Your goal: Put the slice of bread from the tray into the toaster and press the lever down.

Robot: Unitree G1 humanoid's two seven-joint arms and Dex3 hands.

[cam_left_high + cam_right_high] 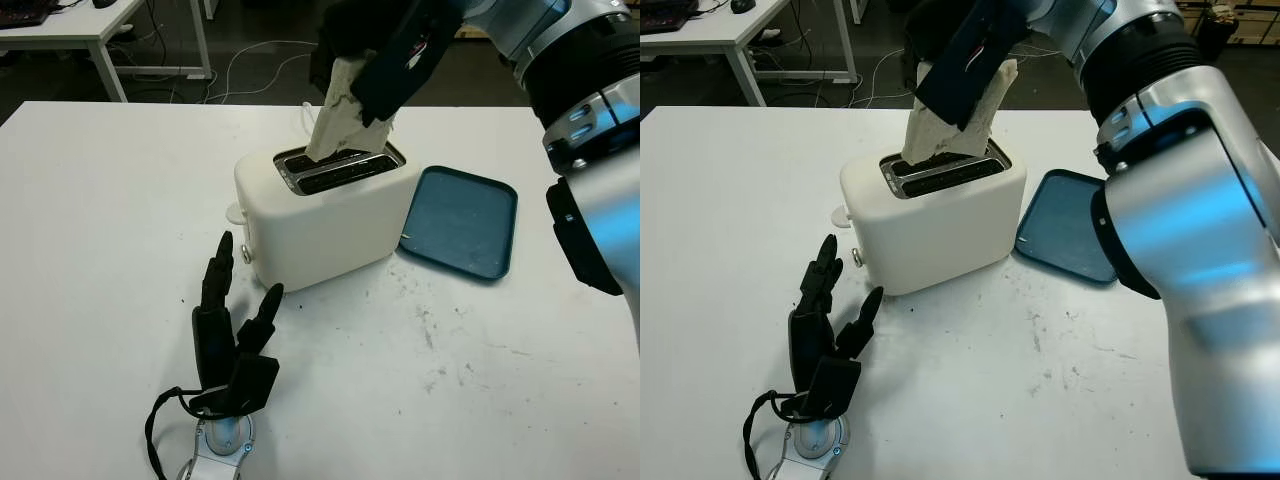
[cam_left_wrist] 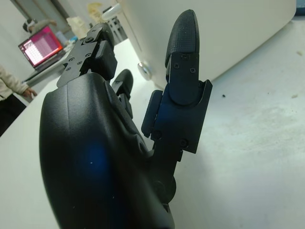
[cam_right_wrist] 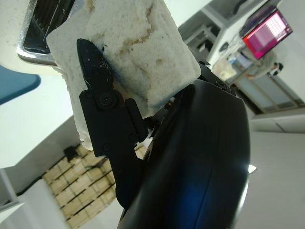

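The right hand [image 1: 375, 60] grips the slice of bread [image 1: 338, 112] above the toaster [image 1: 325, 215], which stands near the middle of the table [image 1: 100, 250], toward its far edge. The slice tilts, its lower edge at the far slot; whether it has entered the slot I cannot tell. The blue tray [image 1: 462, 222] lies just beside the toaster, toward the table's right edge. The left hand [image 1: 230, 335] is open, holding nothing, near the table's front edge, just in front of the toaster's lever [image 1: 235, 212].
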